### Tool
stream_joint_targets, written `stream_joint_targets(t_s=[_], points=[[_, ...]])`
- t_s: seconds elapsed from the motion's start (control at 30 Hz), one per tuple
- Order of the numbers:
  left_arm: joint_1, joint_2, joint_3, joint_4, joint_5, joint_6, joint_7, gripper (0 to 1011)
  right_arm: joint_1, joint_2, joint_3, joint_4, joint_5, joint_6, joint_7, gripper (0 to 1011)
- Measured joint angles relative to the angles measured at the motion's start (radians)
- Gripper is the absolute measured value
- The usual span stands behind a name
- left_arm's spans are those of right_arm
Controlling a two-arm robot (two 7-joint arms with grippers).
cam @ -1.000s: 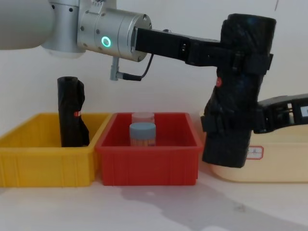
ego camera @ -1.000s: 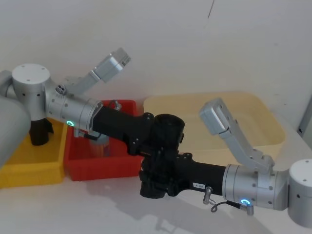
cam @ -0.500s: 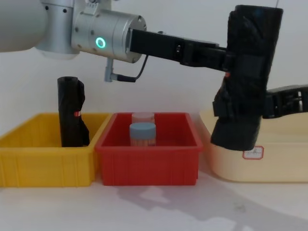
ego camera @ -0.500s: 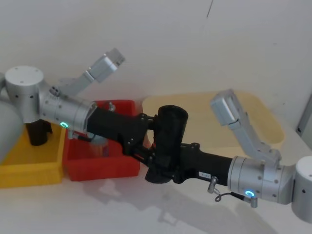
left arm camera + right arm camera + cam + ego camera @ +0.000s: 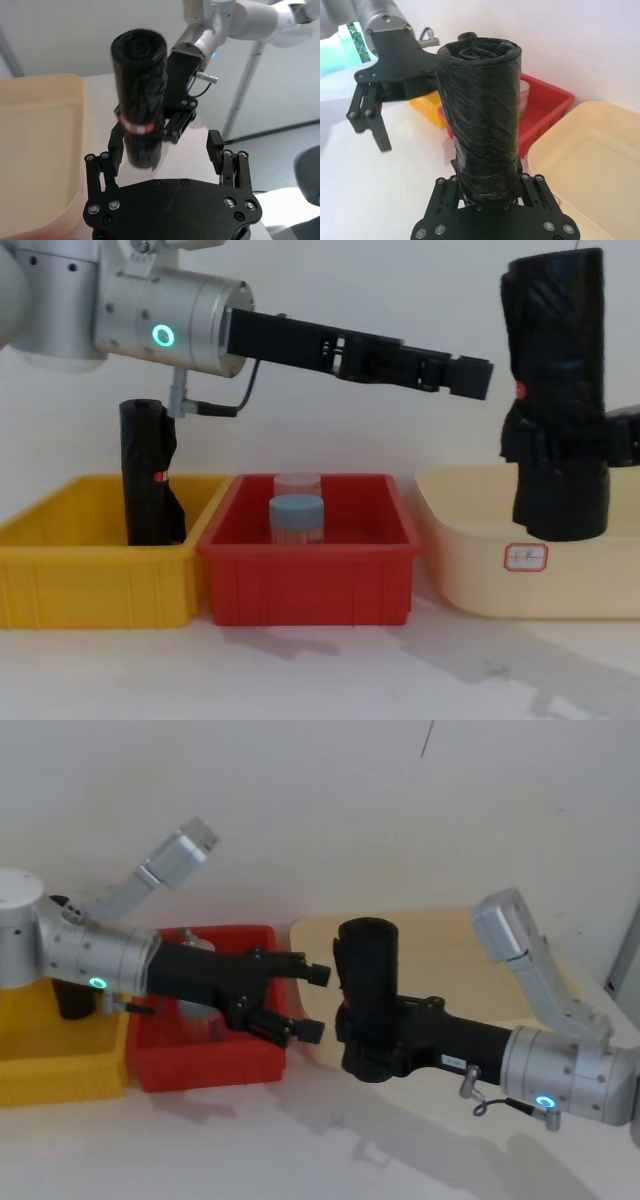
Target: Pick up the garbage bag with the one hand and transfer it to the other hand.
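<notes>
The garbage bag (image 5: 368,982), a black crinkled roll with a red-and-white band, stands upright in the air over the near edge of the cream tub. My right gripper (image 5: 364,1032), on the arm with the blue ring light, is shut on the roll's lower part. It grips the garbage bag (image 5: 482,110) from below in the right wrist view. My left gripper (image 5: 314,1002), on the green-ringed arm, is open just left of the roll, with a gap between them. The left wrist view shows the left gripper (image 5: 165,152) empty, the garbage bag (image 5: 140,95) beyond it.
A yellow bin (image 5: 60,585) at the left holds a slimmer black roll (image 5: 147,475). The red bin (image 5: 310,580) beside it holds two jars (image 5: 297,515). The cream tub (image 5: 480,575) sits at the right, under and behind the held roll.
My left gripper has opened, let go of the garbage bag and drawn back to the left. The right gripper now holds the bag alone and has carried it rightward, more upright.
</notes>
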Motion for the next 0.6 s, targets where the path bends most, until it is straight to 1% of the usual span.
stream_joint_targets(t_s=[0.1,0.27,0.3,0.33,0.47,0.5,0.53,0.57,0.6], points=[[0.016,0.024,-0.01,-0.033,-0.002,0.013,0.04,1000,0.0,0.01,0.008,0.004,0.004,-0.002,0.0,503],[0.04,0.057,-0.025,-0.081,-0.005,0.028,0.1,1000,0.012,0.013,0.013,0.014,0.009,-0.002,-0.004,503],[0.049,0.069,-0.031,-0.098,-0.006,0.034,0.124,1000,0.018,0.012,0.013,0.018,0.01,-0.001,-0.006,503],[0.053,0.074,-0.033,-0.106,-0.006,0.036,0.134,1000,0.018,0.012,0.013,0.018,0.01,-0.001,-0.006,503],[0.075,0.1,-0.049,-0.146,-0.009,0.047,0.191,1000,0.036,0.006,0.012,0.028,0.011,0.002,-0.015,503],[0.084,0.109,-0.054,-0.161,-0.01,0.052,0.212,1000,0.044,0.001,0.01,0.032,0.011,0.003,-0.022,503],[0.084,0.109,-0.054,-0.161,-0.01,0.052,0.212,1000,0.047,0.0,0.01,0.033,0.011,0.004,-0.026,503],[0.092,0.119,-0.06,-0.177,-0.011,0.056,0.238,1000,0.051,-0.004,0.008,0.035,0.01,0.005,-0.031,503],[0.098,0.125,-0.064,-0.187,-0.011,0.059,0.249,1000,0.059,-0.01,0.007,0.038,0.009,0.006,-0.042,503]])
